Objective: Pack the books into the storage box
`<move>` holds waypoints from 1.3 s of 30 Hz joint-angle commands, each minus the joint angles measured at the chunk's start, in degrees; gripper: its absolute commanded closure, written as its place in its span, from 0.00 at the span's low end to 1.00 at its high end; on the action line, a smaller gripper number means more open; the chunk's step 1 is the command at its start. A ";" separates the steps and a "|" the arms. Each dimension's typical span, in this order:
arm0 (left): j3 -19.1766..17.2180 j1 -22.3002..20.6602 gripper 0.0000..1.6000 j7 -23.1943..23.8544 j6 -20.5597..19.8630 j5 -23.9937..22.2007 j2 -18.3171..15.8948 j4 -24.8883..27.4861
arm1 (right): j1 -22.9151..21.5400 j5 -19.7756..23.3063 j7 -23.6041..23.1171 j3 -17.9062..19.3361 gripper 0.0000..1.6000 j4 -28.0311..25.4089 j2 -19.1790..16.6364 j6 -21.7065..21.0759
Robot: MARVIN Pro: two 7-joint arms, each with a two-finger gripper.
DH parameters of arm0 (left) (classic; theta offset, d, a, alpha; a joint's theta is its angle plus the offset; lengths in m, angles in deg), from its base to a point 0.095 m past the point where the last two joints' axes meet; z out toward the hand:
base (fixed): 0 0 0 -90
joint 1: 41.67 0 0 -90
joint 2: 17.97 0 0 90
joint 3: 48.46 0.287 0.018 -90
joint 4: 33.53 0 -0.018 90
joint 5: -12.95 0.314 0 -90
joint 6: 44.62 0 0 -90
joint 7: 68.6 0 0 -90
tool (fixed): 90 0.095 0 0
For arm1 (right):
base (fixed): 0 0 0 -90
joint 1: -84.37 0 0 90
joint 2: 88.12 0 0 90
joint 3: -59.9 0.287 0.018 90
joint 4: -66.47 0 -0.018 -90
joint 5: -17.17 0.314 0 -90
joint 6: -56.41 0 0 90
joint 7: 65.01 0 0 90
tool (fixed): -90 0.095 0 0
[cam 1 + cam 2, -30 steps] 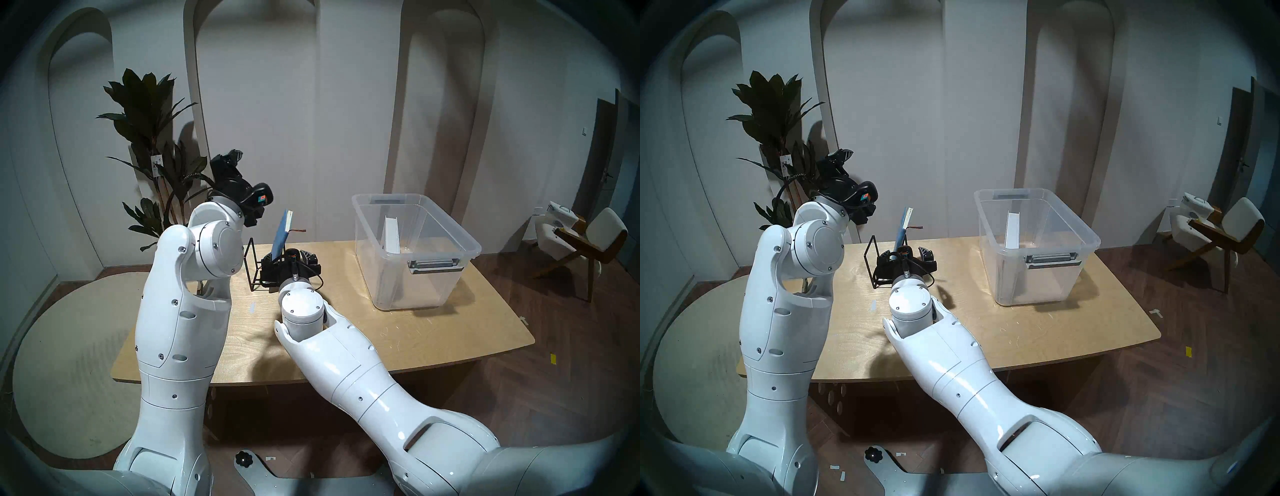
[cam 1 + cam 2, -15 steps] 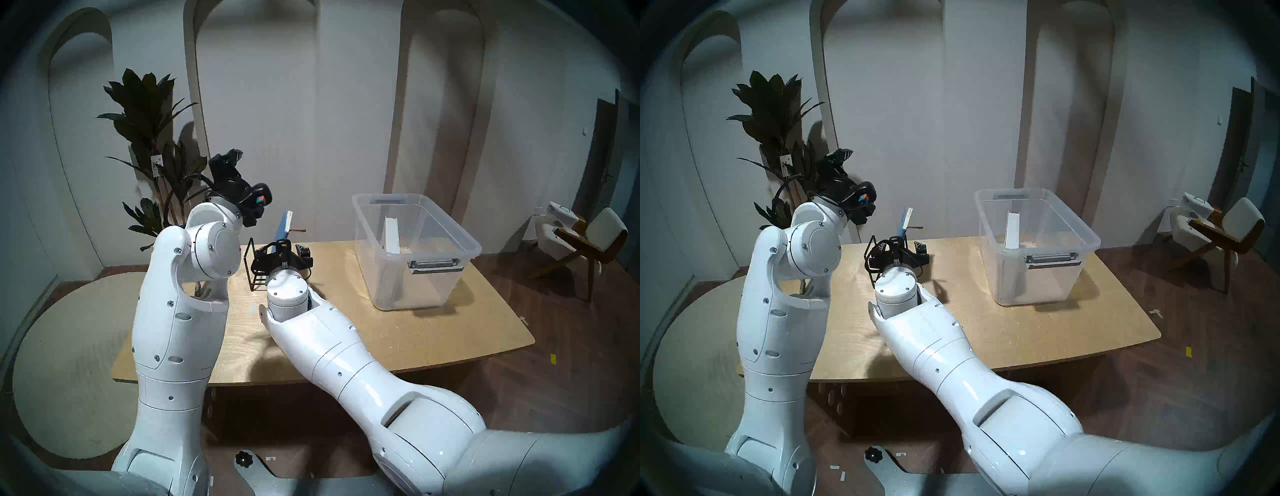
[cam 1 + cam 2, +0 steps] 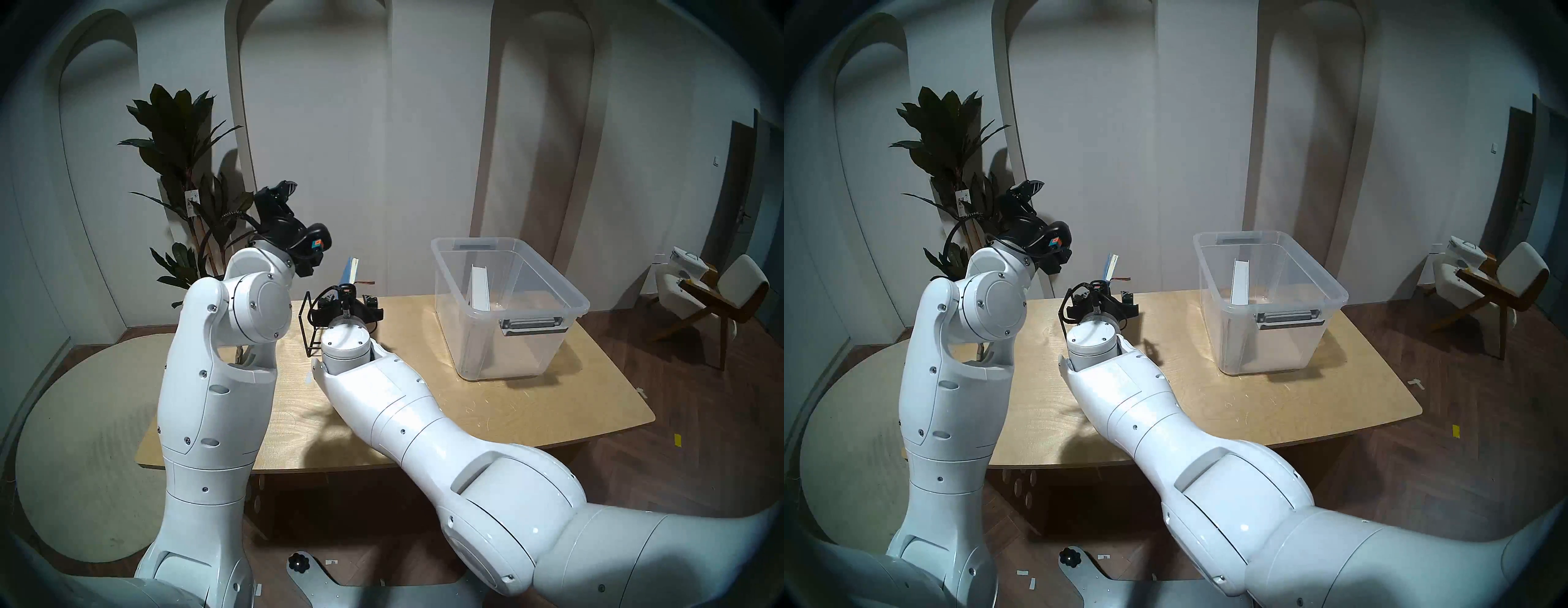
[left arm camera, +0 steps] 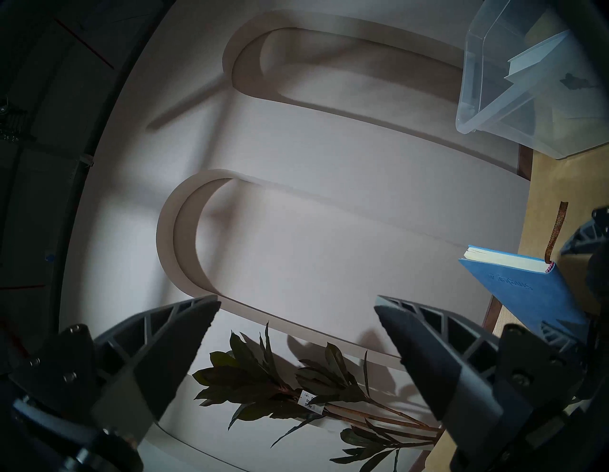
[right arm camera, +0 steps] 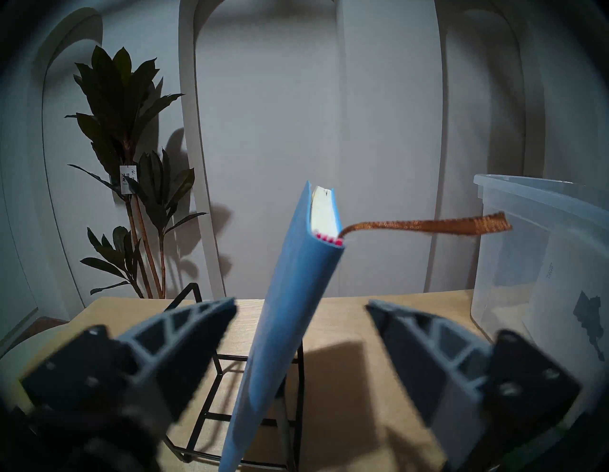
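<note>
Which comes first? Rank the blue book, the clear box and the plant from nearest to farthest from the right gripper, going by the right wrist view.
1. Blue book: between the open right gripper fingers, leaning in the rack.
2. Clear box: right side, on the table.
3. Plant: far left, by the wall beyond the table.

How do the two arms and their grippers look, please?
Both arms have glossy white rounded shells with small dark screws. The left gripper and right gripper are black, with dark grey triangular ribbed fingers. Black cables run at both wrists.
</note>
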 commanded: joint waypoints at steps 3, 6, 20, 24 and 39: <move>0.16 -0.29 0.00 -0.61 0.39 -0.24 0.08 1.51 | -5.48 -0.50 1.73 0.36 0.89 4.02 3.08 1.73; 0.14 -0.17 0.00 -0.71 0.55 -0.47 0.01 1.64 | -6.44 -0.73 2.31 0.50 1.00 5.82 3.55 2.51; -1.00 -0.82 0.00 -1.03 1.14 -1.38 -0.67 3.14 | -10.87 -1.77 3.92 0.51 1.00 9.60 4.08 8.36; -1.74 -1.21 0.00 -1.00 1.30 -1.67 -0.99 3.82 | -12.34 -2.21 4.42 0.51 1.00 8.73 4.08 11.06; -4.12 -1.77 0.00 -0.72 1.79 -2.81 -2.13 5.68 | -15.75 -5.18 7.10 -0.97 1.00 6.03 3.33 22.24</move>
